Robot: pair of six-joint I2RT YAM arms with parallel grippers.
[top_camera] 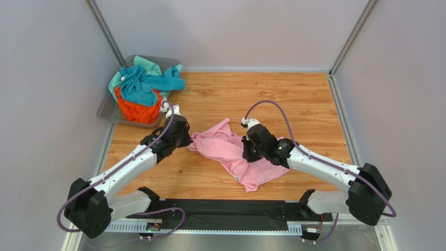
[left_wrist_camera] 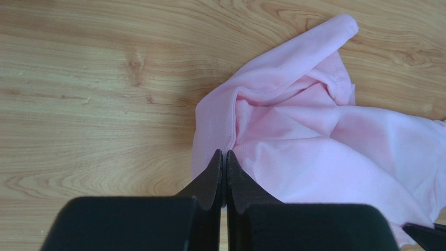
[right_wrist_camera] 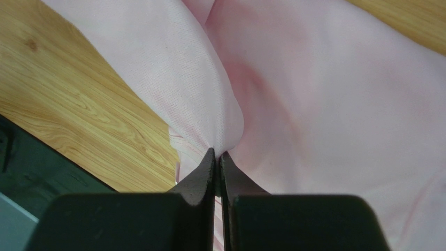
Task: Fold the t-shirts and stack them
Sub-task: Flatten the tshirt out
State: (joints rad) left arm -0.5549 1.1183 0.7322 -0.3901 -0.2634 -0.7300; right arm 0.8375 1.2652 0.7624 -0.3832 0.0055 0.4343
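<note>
Left tool (left_wrist_camera: 224, 154), right tool (right_wrist_camera: 217, 151) on pink t-shirt (top_camera: 222, 144), axis far-left to near-right

Both arms stretched forward, angled inward. Left gripper (left_wrist_camera: 224, 154) jaws pressed together, pinching pink t-shirt (top_camera: 220, 145); right gripper (right_wrist_camera: 216, 152) same.

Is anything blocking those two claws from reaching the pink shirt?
Nothing visible does. The left gripper and the right gripper are each shut on a fold of the pink t-shirt, which is partly lifted off the table.
</note>
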